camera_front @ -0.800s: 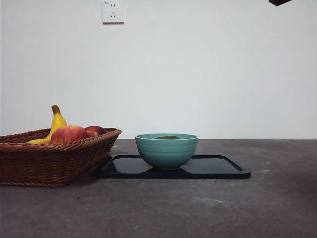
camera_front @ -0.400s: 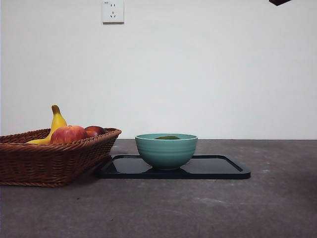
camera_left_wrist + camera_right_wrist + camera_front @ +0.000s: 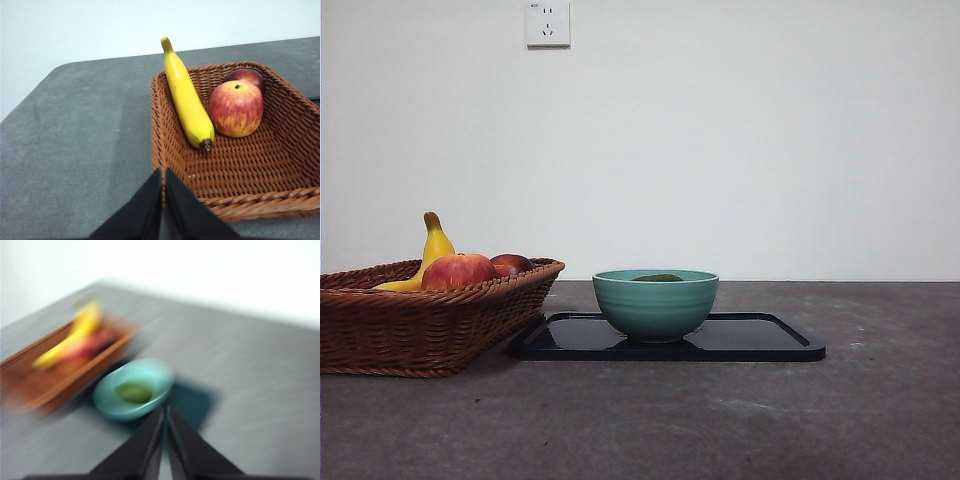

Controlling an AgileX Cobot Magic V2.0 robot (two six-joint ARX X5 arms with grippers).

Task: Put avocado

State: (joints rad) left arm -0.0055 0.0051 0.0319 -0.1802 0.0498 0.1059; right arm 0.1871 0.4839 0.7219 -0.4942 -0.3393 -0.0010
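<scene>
Avocado [image 3: 134,392]: lodged in teal bowl [image 3: 656,303]. Right gripper [image 3: 164,412]: jaws pressed together, empty; to be kept clear, task judged complete.

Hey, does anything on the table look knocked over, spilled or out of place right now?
Nothing stands out. The avocado lies in the teal bowl, which stands upright on the black tray; the banana and apples sit in the wicker basket.
</scene>
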